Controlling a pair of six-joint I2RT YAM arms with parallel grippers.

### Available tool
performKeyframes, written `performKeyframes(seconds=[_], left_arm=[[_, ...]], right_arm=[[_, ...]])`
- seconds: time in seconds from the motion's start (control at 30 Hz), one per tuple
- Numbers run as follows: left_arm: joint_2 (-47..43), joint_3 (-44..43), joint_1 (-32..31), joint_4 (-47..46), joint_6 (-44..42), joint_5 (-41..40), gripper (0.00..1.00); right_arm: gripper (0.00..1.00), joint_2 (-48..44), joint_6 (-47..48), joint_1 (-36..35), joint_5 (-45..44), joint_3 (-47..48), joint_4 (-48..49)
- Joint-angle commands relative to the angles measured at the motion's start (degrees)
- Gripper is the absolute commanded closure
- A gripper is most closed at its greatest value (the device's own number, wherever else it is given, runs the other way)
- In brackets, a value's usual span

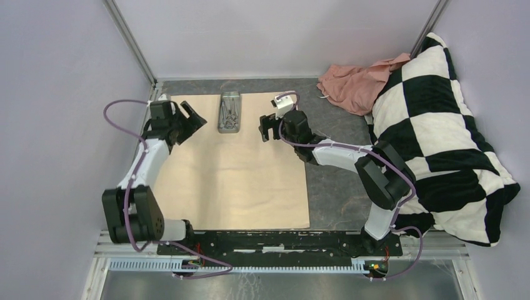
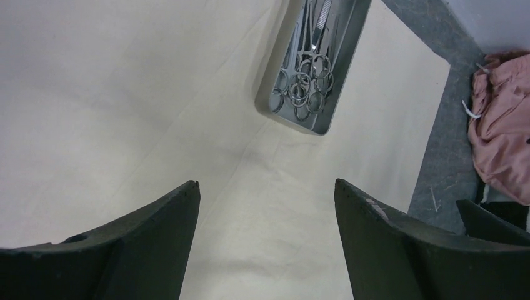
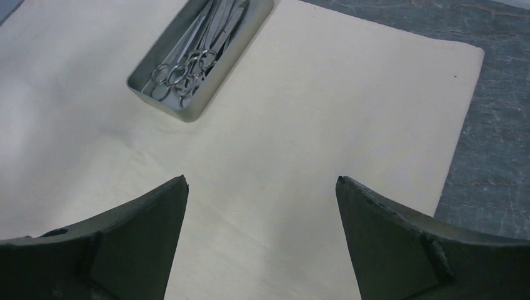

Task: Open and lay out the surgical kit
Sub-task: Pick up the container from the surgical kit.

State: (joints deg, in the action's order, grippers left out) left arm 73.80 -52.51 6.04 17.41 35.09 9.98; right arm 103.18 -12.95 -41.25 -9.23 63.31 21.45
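Observation:
The beige cloth wrap [image 1: 231,169] lies spread flat on the table. A small steel tray [image 1: 229,112] stands near its far edge, with several silver scissor-handled instruments [image 1: 230,115] inside. The tray shows in the left wrist view [image 2: 312,62] and in the right wrist view [image 3: 200,56]. My left gripper [image 1: 192,119] is open and empty above the cloth, left of the tray; it shows in its own view [image 2: 267,184]. My right gripper [image 1: 267,129] is open and empty above the cloth, right of the tray; it shows in its own view [image 3: 261,180].
A crumpled pink cloth [image 1: 356,81] lies at the back right on the dark grey table [image 1: 337,187]. A black-and-white checkered pillow [image 1: 437,131] fills the right side. Lilac walls close in the left and back.

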Motion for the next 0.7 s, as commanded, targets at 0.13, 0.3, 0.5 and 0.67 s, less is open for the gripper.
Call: performKeyframes(seconds=[0.13, 0.3, 0.5, 0.67], left_arm=[[20.2, -17.4, -5.2, -1.1, -13.0, -3.6, 0.17], [31.9, -26.8, -9.1, -1.2, -15.2, -4.7, 0.24], [42.3, -35.3, -10.8, 1.6, -17.3, -8.6, 0.33], [47.8, -41.2, -11.7, 4.6, -18.9, -11.7, 0.4]], right_arm=[[0.03, -4.5, 12.3, 3.6, 5.8, -10.9, 15.6], [0.04, -4.1, 8.5, 8.3, 12.1, -12.9, 19.7], [0.05, -3.5, 6.5, 10.1, 15.9, -12.6, 20.8], [0.04, -3.5, 6.1, 10.6, 16.7, -12.7, 21.2]])
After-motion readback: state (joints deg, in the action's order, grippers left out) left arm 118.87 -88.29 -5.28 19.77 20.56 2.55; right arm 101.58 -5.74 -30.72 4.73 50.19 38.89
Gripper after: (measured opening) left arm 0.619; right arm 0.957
